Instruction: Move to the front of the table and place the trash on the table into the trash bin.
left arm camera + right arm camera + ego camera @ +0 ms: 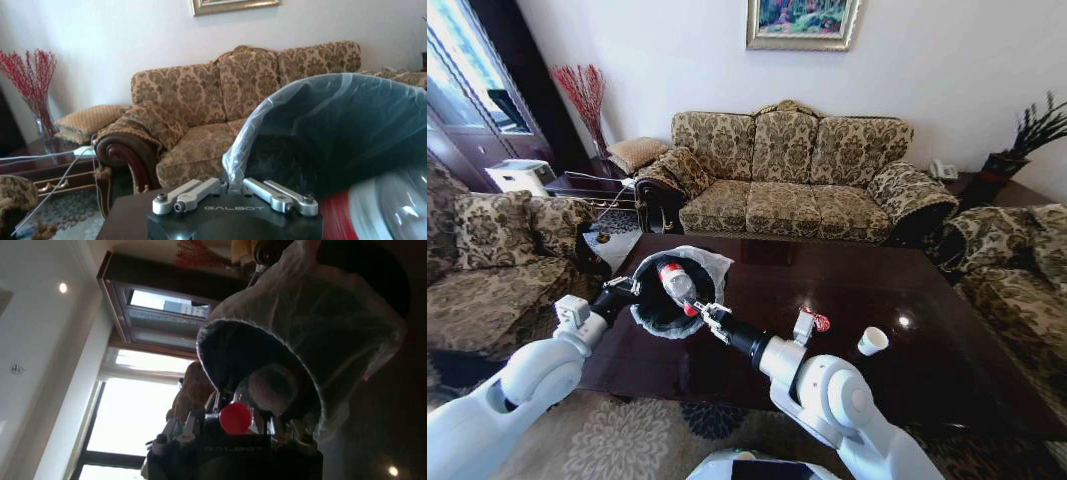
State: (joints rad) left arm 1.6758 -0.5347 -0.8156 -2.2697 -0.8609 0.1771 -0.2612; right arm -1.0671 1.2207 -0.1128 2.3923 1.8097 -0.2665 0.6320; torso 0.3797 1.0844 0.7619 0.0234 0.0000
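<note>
The bottle (677, 284), clear with a red cap and label, sits mouth-deep in the bin (689, 263), cap end toward the right gripper (695, 310), whose fingers are opening around that cap end; in the right wrist view the red cap (235, 417) lies between the jaws with the bottle's body pointing into the lined opening. The bin is tilted over the near left part of the table (847, 280), mouth facing the right arm, and the left gripper (632, 290) holds it by the rim, its fingers pinched on the fold of the liner (235, 165) as seen in the left wrist view. To finish this step well, the bottle should probably go a little deeper past the rim before the fingers fully let go, so it slides to the bottom rather than rolling back out; the left arm should keep the bin steady and tilted meanwhile. Still on the table to the right are a white cup (872, 341) and a red wrapper (817, 322), well apart from the bin.
</note>
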